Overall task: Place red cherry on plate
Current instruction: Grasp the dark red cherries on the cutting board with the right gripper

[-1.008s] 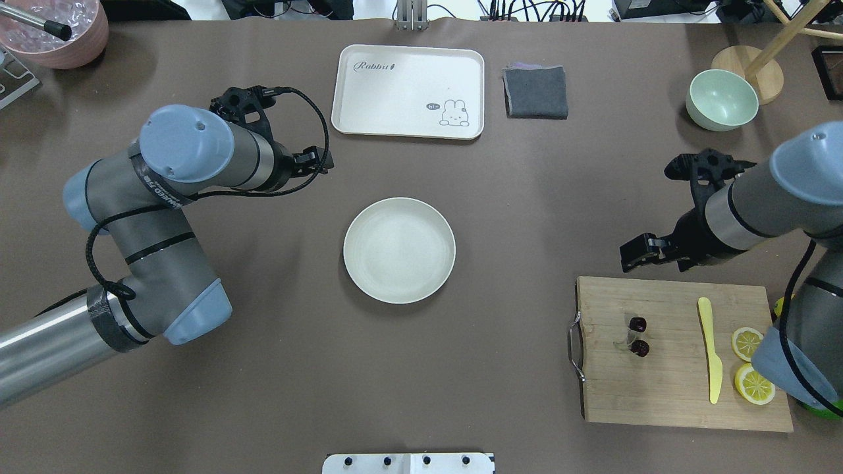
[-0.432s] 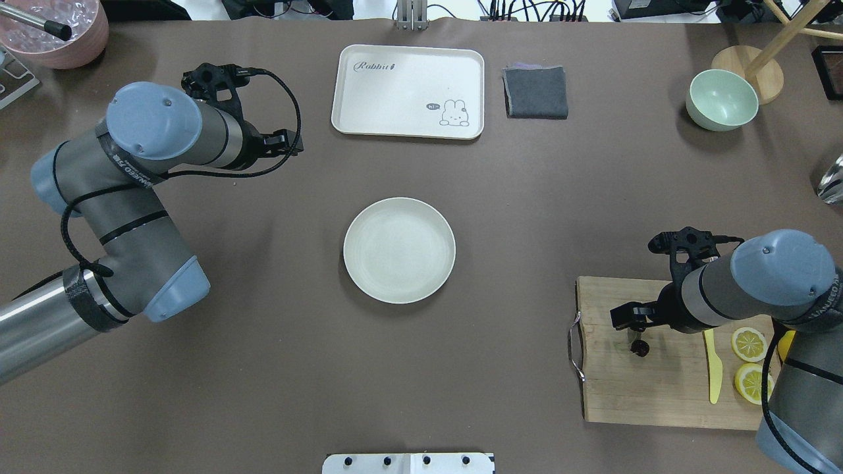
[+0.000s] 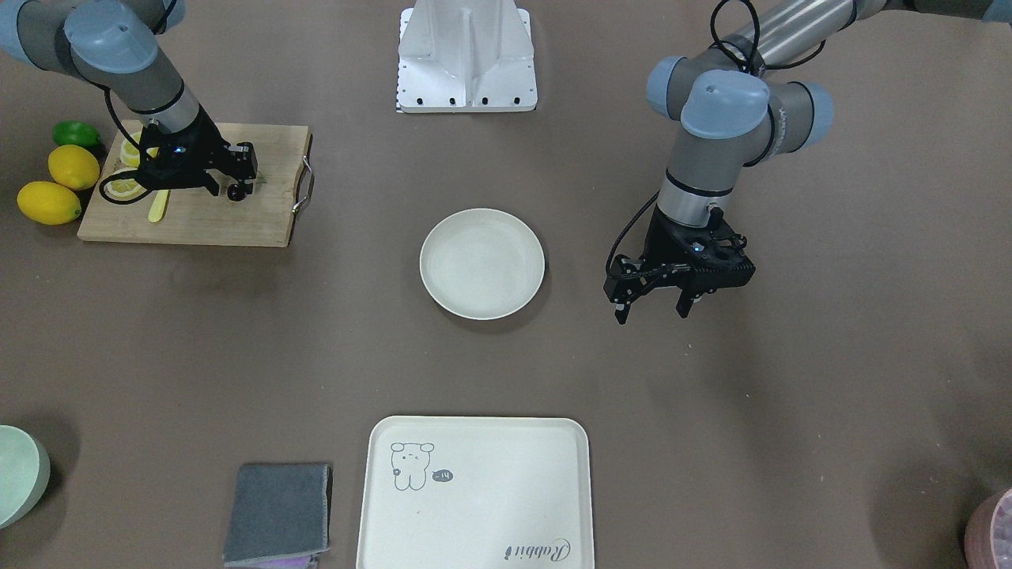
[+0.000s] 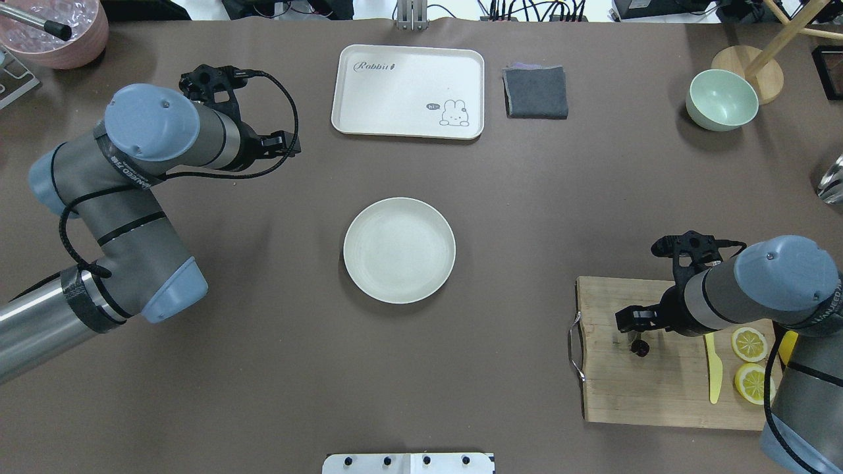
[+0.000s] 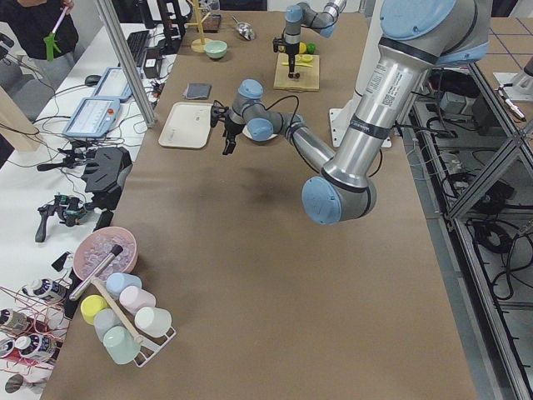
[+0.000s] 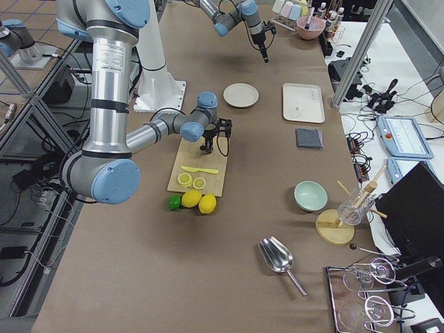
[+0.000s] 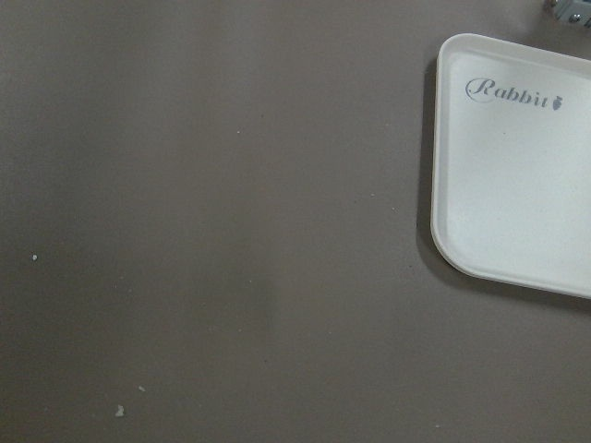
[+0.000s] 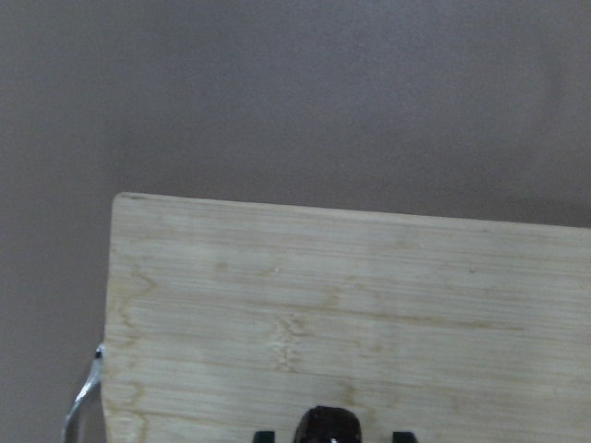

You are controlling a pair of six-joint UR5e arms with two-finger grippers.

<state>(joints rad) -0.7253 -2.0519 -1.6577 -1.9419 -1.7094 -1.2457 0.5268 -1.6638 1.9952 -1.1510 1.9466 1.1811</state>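
The red cherry (image 4: 639,347) lies on the wooden cutting board (image 4: 658,388) at the right. Only one dark fruit shows there; the gripper hides the other. My right gripper (image 4: 636,334) points down over it, open. In the right wrist view the cherry (image 8: 328,425) sits between the two fingertips (image 8: 265,435) with a gap on each side. From the front the cherry (image 3: 235,192) peeks out under that gripper (image 3: 237,186). The cream plate (image 4: 399,250) rests in the table's middle with nothing on it. My left gripper (image 3: 652,307) hangs open above bare table, far left of the plate.
On the board lie a yellow knife (image 4: 713,375) and two lemon slices (image 4: 749,343). Whole lemons (image 3: 73,166) and a lime (image 3: 77,133) sit beside it. A rabbit tray (image 4: 408,91), grey cloth (image 4: 535,92) and green bowl (image 4: 722,100) line the far side.
My right arm came down from beyond the board's far edge onto the cherries, then barely shifted. My left arm swung further left and away from the plate.
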